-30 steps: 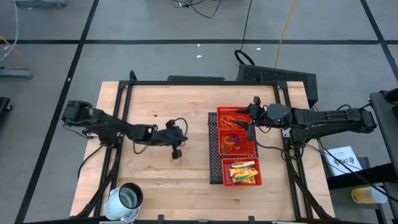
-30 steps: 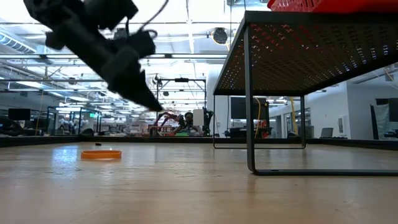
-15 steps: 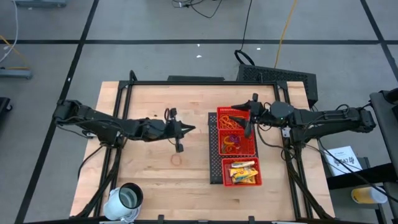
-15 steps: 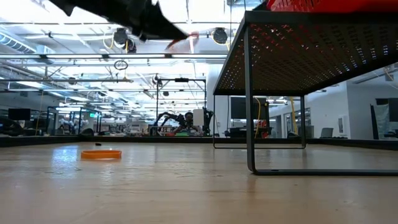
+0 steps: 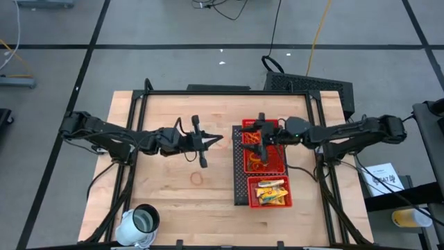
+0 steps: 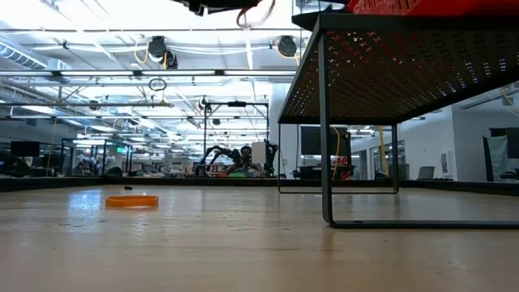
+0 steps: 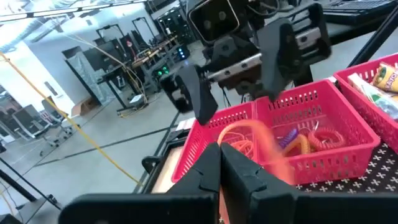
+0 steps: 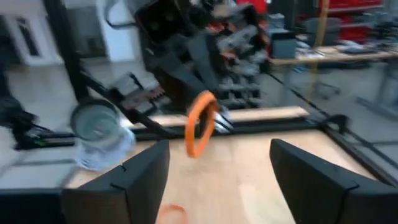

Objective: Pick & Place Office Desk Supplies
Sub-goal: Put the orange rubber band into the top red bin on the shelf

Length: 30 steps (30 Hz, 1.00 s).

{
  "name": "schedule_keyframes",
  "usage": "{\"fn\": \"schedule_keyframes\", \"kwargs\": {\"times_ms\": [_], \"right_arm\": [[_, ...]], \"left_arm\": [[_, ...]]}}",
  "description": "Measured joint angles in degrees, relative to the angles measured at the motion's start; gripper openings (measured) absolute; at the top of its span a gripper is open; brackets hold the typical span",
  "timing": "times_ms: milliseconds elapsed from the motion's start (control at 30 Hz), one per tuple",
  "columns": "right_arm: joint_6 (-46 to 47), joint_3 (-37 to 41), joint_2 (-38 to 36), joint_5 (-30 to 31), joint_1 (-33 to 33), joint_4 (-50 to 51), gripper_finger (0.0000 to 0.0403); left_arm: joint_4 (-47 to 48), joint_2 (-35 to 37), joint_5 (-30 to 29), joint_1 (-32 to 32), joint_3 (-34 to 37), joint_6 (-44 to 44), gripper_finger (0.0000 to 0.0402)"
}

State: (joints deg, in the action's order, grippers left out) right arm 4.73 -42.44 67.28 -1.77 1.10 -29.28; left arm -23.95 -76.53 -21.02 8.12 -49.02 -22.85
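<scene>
No readable brand or label anywhere; the yellow-orange packets (image 5: 270,192) in the near compartment of the red mesh tray (image 5: 238,163) carry print but it's too small to make out, and in the left wrist view the packet (image 7: 387,77) lettering is blurred. Left gripper (image 5: 220,139) is held above the desk just left of the tray, fingers closed on an orange rubber band (image 8: 200,123); the band hangs as an upright loop from the fingertips, long axis roughly vertical in the right wrist view, and it shows as a motion-blurred orange streak (image 7: 261,144) in the left wrist view. Right gripper (image 5: 258,132) sits over the tray's far compartment, fingers spread wide, nothing between them, facing the left gripper. A second rubber band (image 5: 198,178) lies flat on the desk, well clear of both arms; low view shows it as a flat orange ring (image 6: 131,201). Tray's far and middle compartments hold a tangle of orange bands (image 5: 258,161) with purple and red bits mixed in; tray stands on a black perforated riser (image 6: 381,65). White cup (image 5: 141,222) at the near-left corner, lying tilted. Desk (image 5: 173,201) is light wood planks in a black frame. Room: grey tiled floor with dark seams, open lab behind with ceiling lights and other rigs.
</scene>
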Motion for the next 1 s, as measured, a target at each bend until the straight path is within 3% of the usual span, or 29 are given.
{"fn": "schedule_keyframes", "kwargs": {"times_ms": [333, 500, 800, 1000], "right_arm": [[2.6, -0.9, 8.6, -2.7, 0.0, -11.0, 0.0313], [3.6, -3.3, 11.4, -6.0, 0.0, -11.3, 0.0313], [3.6, -3.8, 14.6, -6.1, 0.0, -13.3, 0.0312], [4.2, -3.9, 16.6, -9.8, -0.1, -18.7, 0.0295]], "left_arm": [[-5.7, -4.3, 2.9, -0.2, -0.4, -1.5, 0.0003], [-10.9, -6.8, 5.0, -0.4, -0.4, -2.8, 0.0005], [-10.4, -7.6, 14.0, -0.4, -5.0, -2.9, 0.0003], [-10.1, -7.6, 14.6, -0.4, -5.3, -2.7, 0.0007]]}}
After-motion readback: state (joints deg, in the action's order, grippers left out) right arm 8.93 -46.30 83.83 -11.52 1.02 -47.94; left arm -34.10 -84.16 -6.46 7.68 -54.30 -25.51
